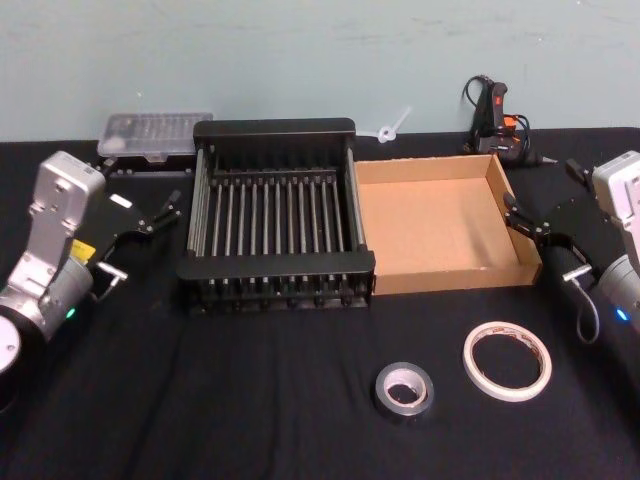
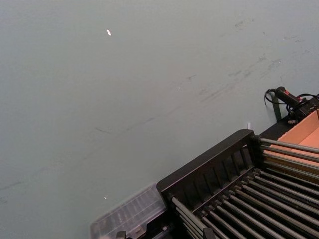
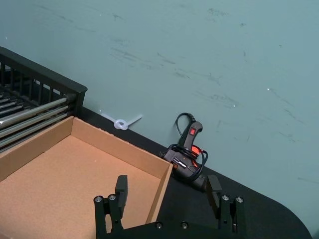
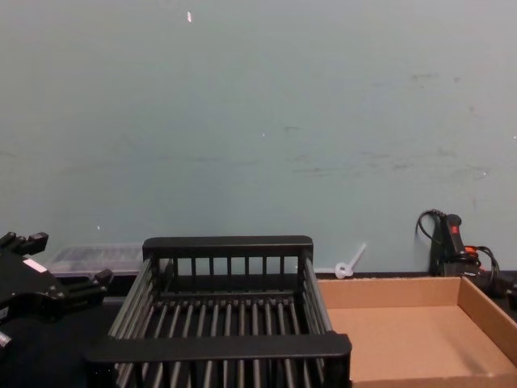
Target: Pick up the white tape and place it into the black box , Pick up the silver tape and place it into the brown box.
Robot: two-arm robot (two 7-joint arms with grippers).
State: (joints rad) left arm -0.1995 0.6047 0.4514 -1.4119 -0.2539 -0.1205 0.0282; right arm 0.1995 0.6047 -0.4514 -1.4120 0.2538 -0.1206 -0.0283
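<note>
Head view: both tapes lie on the table, the white tape (image 1: 507, 361) right of the silver tape (image 1: 404, 390). Neither pick is begun. Right end effector (image 1: 528, 223) is spread open beside the brown box (image 1: 520, 232) — a descent onto the white tape, bound for the black box (image 1: 276, 128), is called for. Left end effector (image 1: 160, 210) is parked open.

Right gripper (image 3: 167, 191) sitting at bottom centre of frame, fingers (image 3: 121, 188) standing wide apart, nothing between them. Brown box (image 3: 65, 169) lying open at lower left, one corner pointing between fingers. Black box (image 3: 40, 94) showing at left edge, touching brown box wall. Black-and-orange corded tool (image 3: 187, 154) resting against wall, centre. White plastic piece (image 3: 120, 123) lying by wall.
</note>
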